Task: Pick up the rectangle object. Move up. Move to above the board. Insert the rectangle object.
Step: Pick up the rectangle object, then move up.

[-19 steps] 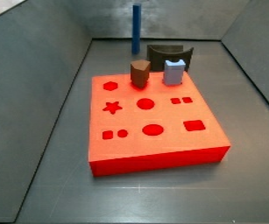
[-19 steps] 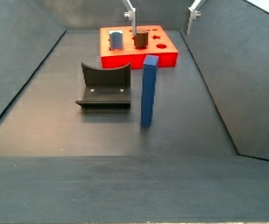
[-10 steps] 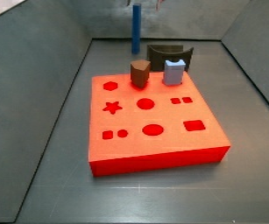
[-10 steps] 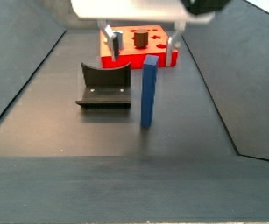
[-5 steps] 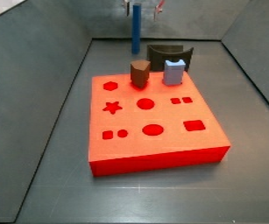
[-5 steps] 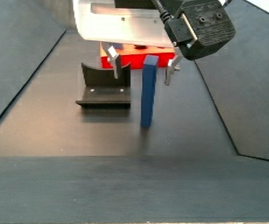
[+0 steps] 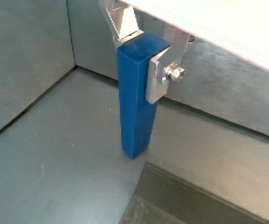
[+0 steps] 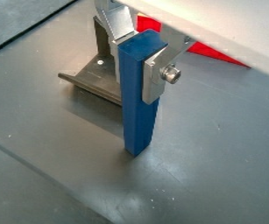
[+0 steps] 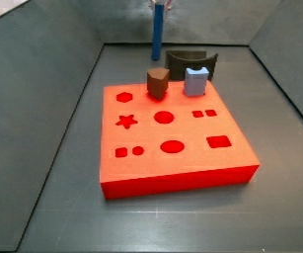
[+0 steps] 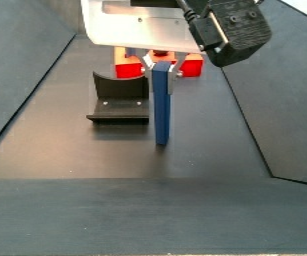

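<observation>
The rectangle object, a long bright-blue bar (image 10: 161,105), stands upright on the grey floor beyond the board's far edge; it shows in both wrist views (image 7: 137,101) (image 8: 139,101) and in a side view (image 9: 155,35). My gripper (image 10: 161,64) is shut on its top end, with one silver finger (image 7: 160,74) flat against one side and the other against the opposite side (image 8: 116,26). The bar's foot still seems to touch the floor. The board (image 9: 181,168) is a red-orange slab with recessed cutouts; part of it shows behind the gripper (image 10: 191,68).
The dark fixture (image 10: 120,98) stands on the floor right beside the bar (image 8: 95,77) (image 9: 190,59). A brown pentagonal block (image 9: 157,84) and a pale grey-blue block (image 9: 196,81) stand on the board's far edge. Sloping grey walls (image 9: 55,89) enclose the floor.
My gripper has come down over the bar's top and closed on it. The bar has shifted slightly sideways towards the fixture.
</observation>
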You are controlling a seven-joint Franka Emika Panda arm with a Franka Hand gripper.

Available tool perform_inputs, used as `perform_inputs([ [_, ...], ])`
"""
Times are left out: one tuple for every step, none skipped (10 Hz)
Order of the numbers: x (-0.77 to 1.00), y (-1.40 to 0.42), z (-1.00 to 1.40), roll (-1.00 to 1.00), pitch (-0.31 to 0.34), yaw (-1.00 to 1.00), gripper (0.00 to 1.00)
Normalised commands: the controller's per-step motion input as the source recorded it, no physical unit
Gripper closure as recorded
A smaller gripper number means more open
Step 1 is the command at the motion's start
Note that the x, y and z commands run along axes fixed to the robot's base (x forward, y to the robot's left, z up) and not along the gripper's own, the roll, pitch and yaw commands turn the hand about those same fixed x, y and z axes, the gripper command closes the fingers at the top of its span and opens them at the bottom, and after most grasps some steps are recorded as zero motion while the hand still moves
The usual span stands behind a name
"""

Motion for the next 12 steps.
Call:
perform_inputs([
  [0.00,0.00,0.00,0.00,0.000,0.00,1.00],
  [0.00,0.00,0.00,0.00,0.000,0.00,1.00],
  [0.00,0.00,0.00,0.00,0.000,0.00,1.00],
  [0.00,0.00,0.00,0.00,0.000,0.00,1.00],
  [0.00,0.00,0.00,0.00,0.000,0.00,1.00],
  [0.00,0.00,0.00,0.00,0.000,0.00,1.00],
  [0.00,0.00,0.00,0.00,0.000,0.00,1.00],
  [0.00,0.00,0.00,0.00,0.000,0.00,1.00],
  [0.00,0.00,0.83,0.00,0.000,0.00,1.00],
  [-0.01,0.04,0.79,0.00,0.018,-0.02,1.00],
  [-0.02,0.03,0.63,0.01,0.043,-0.02,1.00],
  [-0.01,0.02,0.42,0.03,0.060,-0.02,1.00],
])
